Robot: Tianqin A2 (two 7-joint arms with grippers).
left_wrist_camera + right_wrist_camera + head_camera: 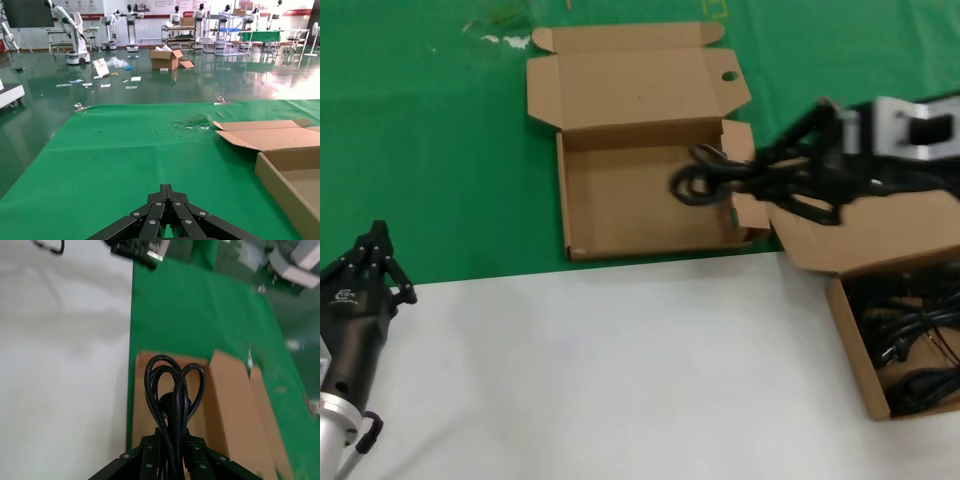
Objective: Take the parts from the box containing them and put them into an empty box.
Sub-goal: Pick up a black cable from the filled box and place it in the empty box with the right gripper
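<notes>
A coiled black cable (705, 180), one of the parts, hangs over the right side of the wide shallow empty box (620, 215), with my right gripper (752, 178) shut on it. In the right wrist view the cable's loops (172, 385) stick out past the right gripper (175, 440), above the empty box (227, 405). The deeper box containing the parts (855, 345) stands at the right front with more black cables (915, 330) inside and its plain lid (880, 235) open. My left gripper (378, 240) waits shut at the left front edge, its left wrist view tip (167, 189) over green cloth.
The empty box sits on a green cloth (430, 150); the near half of the table is white (600, 380). The empty box's lid (630, 90) lies open toward the back. Its near wall (285, 187) shows at the edge of the left wrist view.
</notes>
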